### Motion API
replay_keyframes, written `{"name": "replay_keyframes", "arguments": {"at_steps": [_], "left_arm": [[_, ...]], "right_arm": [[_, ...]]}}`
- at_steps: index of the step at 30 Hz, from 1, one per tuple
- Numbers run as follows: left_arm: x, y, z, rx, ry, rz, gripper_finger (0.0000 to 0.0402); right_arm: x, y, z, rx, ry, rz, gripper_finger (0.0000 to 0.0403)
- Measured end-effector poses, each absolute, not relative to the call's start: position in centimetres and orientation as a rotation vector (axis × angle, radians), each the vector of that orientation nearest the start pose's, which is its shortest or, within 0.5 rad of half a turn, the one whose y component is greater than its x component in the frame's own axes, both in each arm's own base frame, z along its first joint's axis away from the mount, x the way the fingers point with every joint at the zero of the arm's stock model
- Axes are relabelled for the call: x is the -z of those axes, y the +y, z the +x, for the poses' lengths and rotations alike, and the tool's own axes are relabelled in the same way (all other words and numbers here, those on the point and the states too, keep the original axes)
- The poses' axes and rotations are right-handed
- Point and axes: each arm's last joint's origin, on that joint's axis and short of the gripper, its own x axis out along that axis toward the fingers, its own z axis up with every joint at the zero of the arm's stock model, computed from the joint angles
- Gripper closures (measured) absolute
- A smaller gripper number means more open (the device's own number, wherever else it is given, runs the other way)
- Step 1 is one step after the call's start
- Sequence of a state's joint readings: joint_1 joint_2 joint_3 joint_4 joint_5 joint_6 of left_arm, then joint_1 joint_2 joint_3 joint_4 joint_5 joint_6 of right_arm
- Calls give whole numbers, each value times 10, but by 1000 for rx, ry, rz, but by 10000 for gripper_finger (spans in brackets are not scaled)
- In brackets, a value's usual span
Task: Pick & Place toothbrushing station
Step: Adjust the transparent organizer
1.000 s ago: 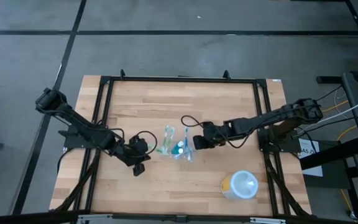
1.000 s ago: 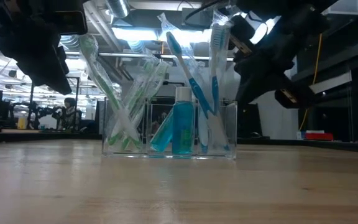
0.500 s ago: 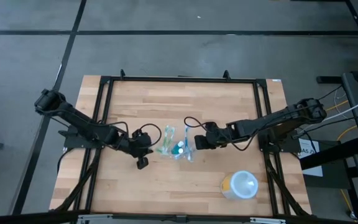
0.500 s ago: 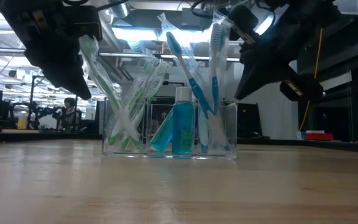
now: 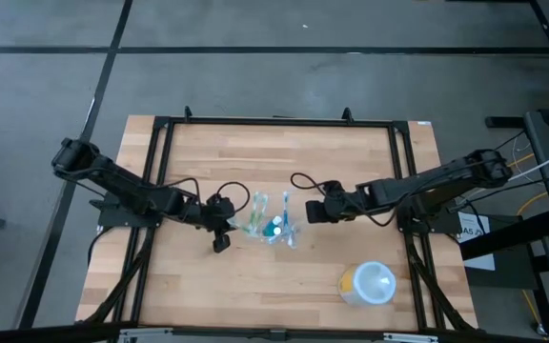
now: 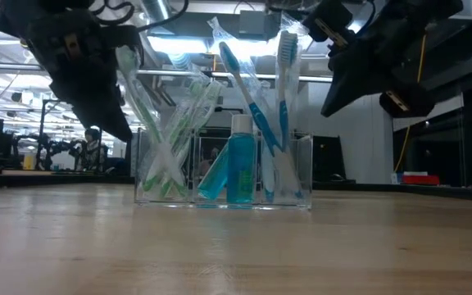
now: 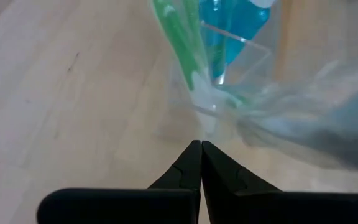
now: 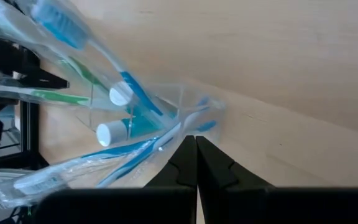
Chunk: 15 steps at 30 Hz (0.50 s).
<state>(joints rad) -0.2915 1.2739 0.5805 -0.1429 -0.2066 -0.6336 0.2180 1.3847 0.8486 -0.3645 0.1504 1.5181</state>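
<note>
Both closed, empty grippers, left [image 5: 219,229] and right [image 5: 315,211], flank the clear plastic toothbrush-filled holder [image 5: 273,227]; they should squeeze evenly, keeping it upright.

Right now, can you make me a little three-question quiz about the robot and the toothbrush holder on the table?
1. True or false: the left hand is holding a toothbrush.
2. What stands nearer the table's front edge, to the right arm's side of the clear holder? A) a round white cup B) a red book C) a plate
3. Fill in: the right hand has its fingers ____.

Key:
1. False. It is shut and empty, beside the holder.
2. A, the round white cup.
3. Shut, pressed together with nothing between them.
</note>
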Motion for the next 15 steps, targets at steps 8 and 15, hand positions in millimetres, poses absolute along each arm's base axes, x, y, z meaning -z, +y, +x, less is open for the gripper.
{"name": "replay_keyframes", "arguments": {"at_steps": [8,15], "left_arm": [[-175,-48,231,-180,784,-378,399],[-178,-37,236,-157,751,-387,399]], "right_arm": [[-218,54,264,603,716,1241,403],[-218,54,264,605,714,1238,403]]}}
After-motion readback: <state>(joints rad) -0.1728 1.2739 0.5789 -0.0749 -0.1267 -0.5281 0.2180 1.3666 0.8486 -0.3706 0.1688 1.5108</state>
